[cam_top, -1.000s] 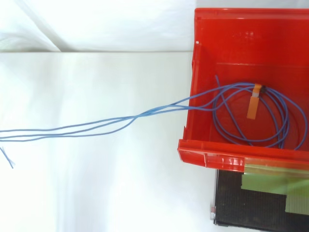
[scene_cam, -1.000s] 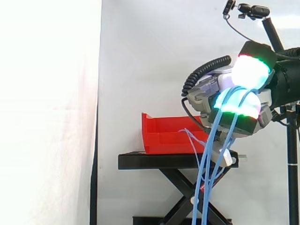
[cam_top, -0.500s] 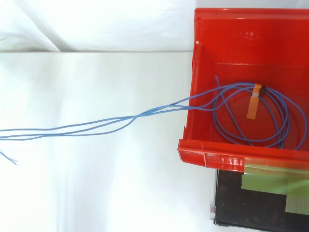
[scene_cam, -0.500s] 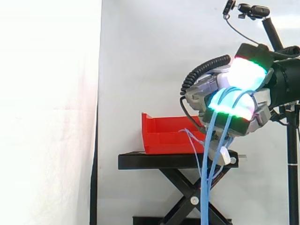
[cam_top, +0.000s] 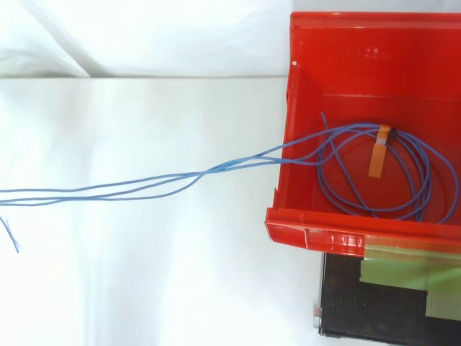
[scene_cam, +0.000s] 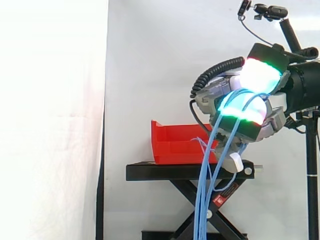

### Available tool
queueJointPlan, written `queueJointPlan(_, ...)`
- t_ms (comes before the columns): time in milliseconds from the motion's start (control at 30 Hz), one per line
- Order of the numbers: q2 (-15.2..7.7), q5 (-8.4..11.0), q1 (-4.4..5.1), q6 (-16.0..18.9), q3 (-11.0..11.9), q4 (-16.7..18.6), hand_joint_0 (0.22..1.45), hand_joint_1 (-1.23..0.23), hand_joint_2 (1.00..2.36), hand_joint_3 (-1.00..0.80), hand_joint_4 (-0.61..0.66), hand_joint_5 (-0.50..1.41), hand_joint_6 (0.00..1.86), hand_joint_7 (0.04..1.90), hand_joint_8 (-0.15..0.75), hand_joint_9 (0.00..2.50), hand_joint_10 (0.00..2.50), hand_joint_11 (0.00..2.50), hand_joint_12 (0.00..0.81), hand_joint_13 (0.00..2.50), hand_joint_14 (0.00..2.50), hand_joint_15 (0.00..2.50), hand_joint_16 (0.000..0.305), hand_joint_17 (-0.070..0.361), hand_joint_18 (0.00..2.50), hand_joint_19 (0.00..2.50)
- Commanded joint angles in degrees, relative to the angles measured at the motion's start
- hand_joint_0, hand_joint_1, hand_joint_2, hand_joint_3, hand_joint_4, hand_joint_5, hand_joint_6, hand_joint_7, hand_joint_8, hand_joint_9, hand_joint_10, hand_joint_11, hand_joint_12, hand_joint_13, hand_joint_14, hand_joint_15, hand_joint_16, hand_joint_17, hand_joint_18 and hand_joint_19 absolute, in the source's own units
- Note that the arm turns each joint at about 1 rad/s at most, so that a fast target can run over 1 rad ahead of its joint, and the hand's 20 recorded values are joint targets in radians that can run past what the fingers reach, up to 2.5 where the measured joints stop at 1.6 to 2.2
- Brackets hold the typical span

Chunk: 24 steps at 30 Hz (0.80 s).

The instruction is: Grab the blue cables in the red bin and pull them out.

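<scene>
In the side view my hand (scene_cam: pixel 252 102) hangs at the right, above and in front of the red bin (scene_cam: pixel 175 142), its glowing pads curled round a bundle of blue cables (scene_cam: pixel 212 175). The strands drape over the fingers and hang down past the stand. From above, the blue cables (cam_top: pixel 180 176) run out of the red bin (cam_top: pixel 288 108) over its left wall and off the left edge. A coil of them (cam_top: pixel 374 209) still lies on the bin floor, bound with an orange tag (cam_top: pixel 378 155).
The bin sits on a black scissor stand (scene_cam: pixel 185 172) before a white curtain. A camera on a black tripod (scene_cam: pixel 270 11) stands at the upper right. A loose blue cable end (cam_top: pixel 10 236) shows at the left edge from above.
My hand has stayed almost in place with the cables. The hanging strands have swung left. The coil in the bin has barely shifted.
</scene>
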Motion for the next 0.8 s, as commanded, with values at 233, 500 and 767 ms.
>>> queueJointPlan(233,0.04,0.00,-0.10,0.08,0.00,0.35,1.10,-0.98,1.02,-0.50,0.02,0.32,1.16,0.36,0.241,0.76,1.27,1.17,0.300,1.09,1.18,1.15,0.034,0.077,0.61,0.88)
queueJointPlan(500,0.04,-0.09,-0.19,0.08,0.44,0.44,1.12,-1.01,1.02,-0.58,0.04,0.26,1.14,0.34,0.256,0.68,1.32,1.12,0.298,1.03,1.17,1.15,0.035,0.078,0.59,0.89)
queueJointPlan(767,0.04,-0.44,-0.28,0.08,0.53,0.44,1.15,-1.04,1.02,-0.65,0.05,0.24,1.05,0.36,0.260,0.60,1.38,1.09,0.302,0.98,1.19,1.14,0.035,0.079,0.56,0.90)
